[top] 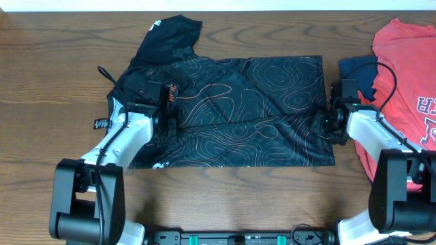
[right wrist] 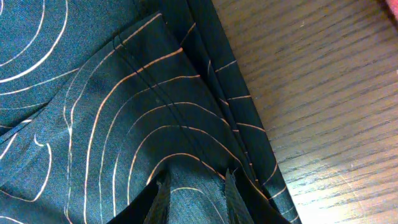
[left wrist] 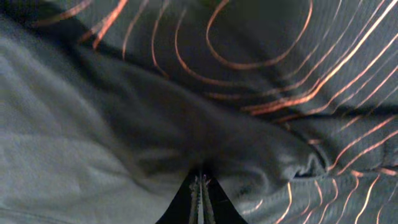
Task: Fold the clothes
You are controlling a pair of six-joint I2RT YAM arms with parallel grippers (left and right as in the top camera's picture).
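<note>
Overhead view: the black shirt [top: 252, 109] lies flat on the table [top: 54, 54], just beside the red garment [top: 409, 61], with its hem edge on the side nearest that garment. The long axis runs side to side across the table. The hem points toward the red garment and the neck end points away from it. One sleeve [top: 167, 37] sticks out at the corner farthest from the red garment.

The right gripper [top: 325, 124] sits on the hem edge, the shirt point closest to the red garment. In the right wrist view its fingers stand apart at a narrow gap, and patterned fabric lies between them, not yet pinched.

The left gripper [top: 170, 116] sits on the shirt end away from the red garment. In the left wrist view its jaws appear pressed together with a gathered ridge of fabric at their tip (the picture is blurred, so treat this as a probable hold).

Probable reason for this placement: one gripper at each end of the long axis allows the cloth to lift evenly for a fold, without sagging at the middle.
</note>
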